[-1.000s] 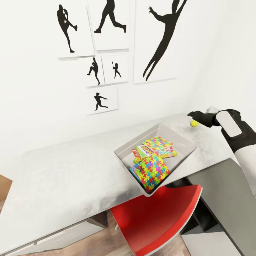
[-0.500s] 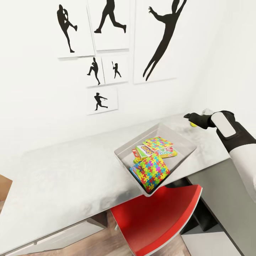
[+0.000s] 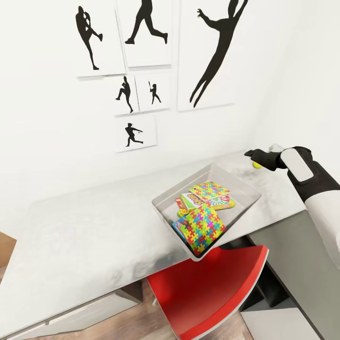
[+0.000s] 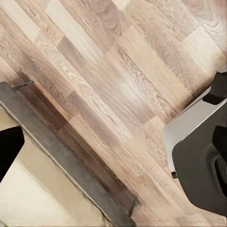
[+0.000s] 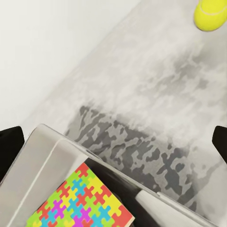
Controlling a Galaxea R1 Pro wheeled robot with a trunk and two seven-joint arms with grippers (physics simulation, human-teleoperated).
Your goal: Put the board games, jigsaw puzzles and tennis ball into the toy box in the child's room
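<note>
From the head, the right gripper (image 3: 253, 154) is out over the far right part of the bench (image 3: 94, 226), and the tennis ball (image 3: 257, 165) sits right under its black fingers, a little out from the wall. I cannot tell if the fingers touch it or how wide they are. The toy box (image 3: 166, 206) is nearer and to the left, hanging over the front edge, with puzzles (image 3: 204, 225) and game boxes (image 3: 208, 196) inside. Left of it the bench top is bare. The left wrist looks down at wood floor (image 4: 118, 71) and the bed (image 4: 28, 198) edge. From the right wrist, the ball (image 5: 211, 13) lies on the grey top, well apart from the box rim (image 5: 52, 151); the black fingertips (image 5: 9, 142) stand wide apart.
</note>
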